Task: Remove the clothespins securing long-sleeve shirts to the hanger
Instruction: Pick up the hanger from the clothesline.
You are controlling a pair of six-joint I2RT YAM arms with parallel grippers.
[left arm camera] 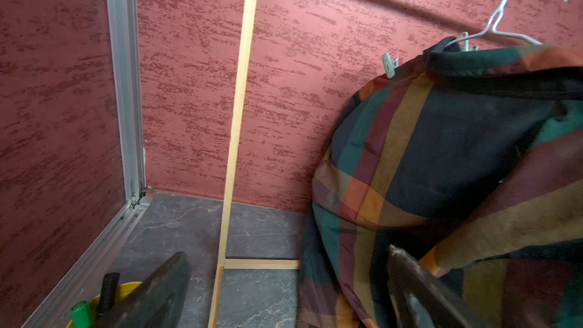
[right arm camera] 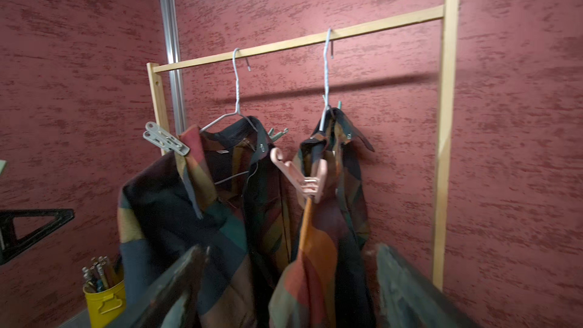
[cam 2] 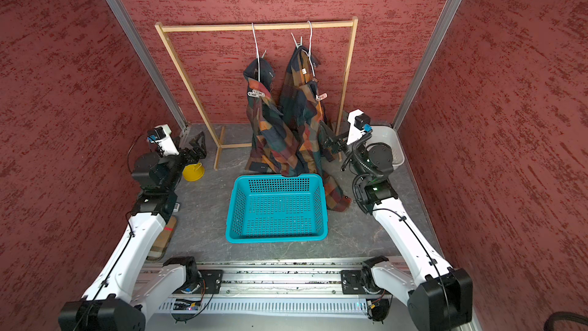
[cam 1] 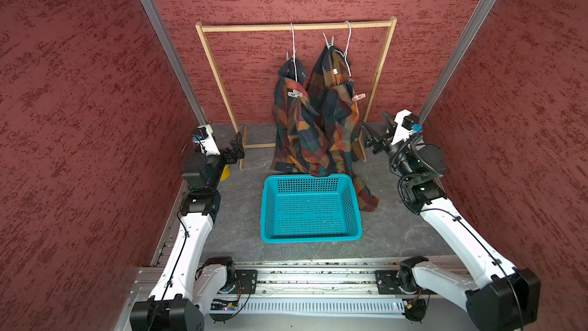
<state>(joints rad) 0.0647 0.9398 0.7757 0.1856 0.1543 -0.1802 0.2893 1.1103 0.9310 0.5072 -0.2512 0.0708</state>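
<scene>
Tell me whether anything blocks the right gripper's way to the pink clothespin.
Nothing visible does. In the right wrist view the pink clothespin shows unobstructed ahead of the right gripper, whose jaws stand apart. Only the shirt it is clipped to hangs under it, close to the line of approach.

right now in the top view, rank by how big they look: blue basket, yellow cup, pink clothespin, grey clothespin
1. blue basket
2. yellow cup
3. pink clothespin and grey clothespin: they look alike, so not ranked
</scene>
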